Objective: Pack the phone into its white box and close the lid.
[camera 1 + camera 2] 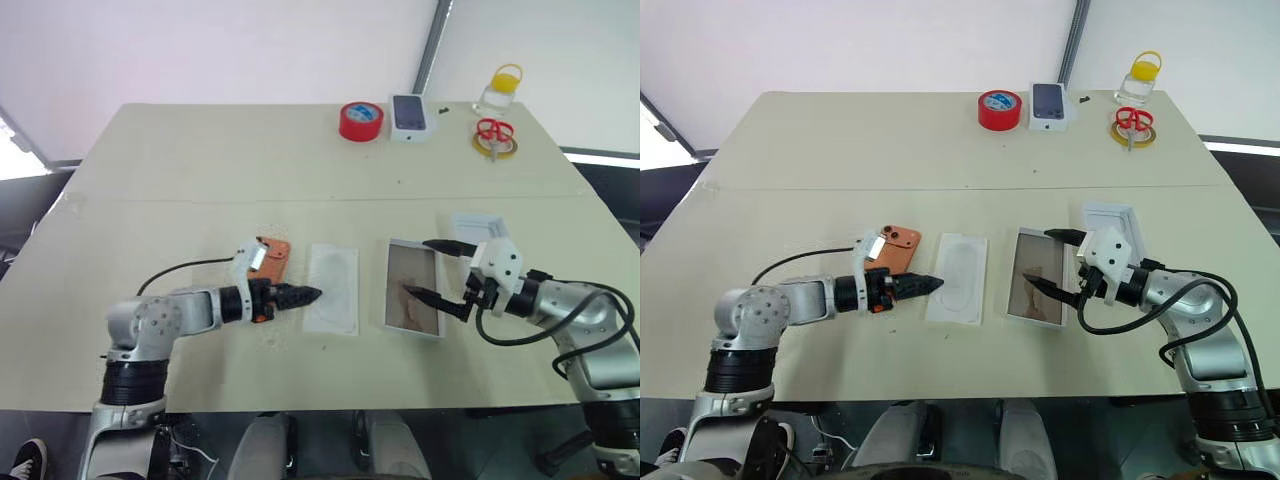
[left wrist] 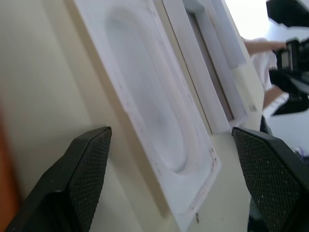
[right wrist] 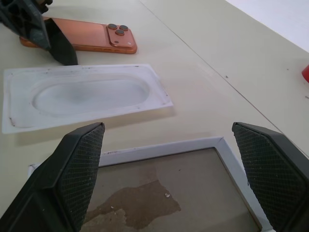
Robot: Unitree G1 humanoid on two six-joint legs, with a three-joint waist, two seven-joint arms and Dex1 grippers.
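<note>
Left pincer (image 1: 930, 283) open and empty, low over the table (image 1: 840, 150), tips between the phone (image 1: 896, 246) and the flat white insert (image 1: 958, 277). Right pincer (image 1: 1040, 262) open and empty, fingers spread above the white box (image 1: 1018, 290), one tip over its far end, the other over its floor.

Phone: one, orange, lying flat and back up on the table just left of the insert, partly behind the left pincer's wrist. Long axis roughly parallel to those of the insert and box, running away from the robot. Three-lens camera cluster at the far end, seen clearly in the right wrist view. Not in the box.

White box: one, open, grey-brown floor bare and stained with a darker patch. Just right of the insert, apart from it.

Another white piece (image 1: 1110, 222) beyond the right pincer, mostly hidden.

Far edge of the table: one red tape roll (image 1: 1000, 109), one small white box printed with a dark phone picture (image 1: 1051, 105), one clear jar with a yellow lid (image 1: 1139, 83), one pair of red-handled scissors (image 1: 1131, 122) on a yellow ring.

No legible writing or brand marks
</note>
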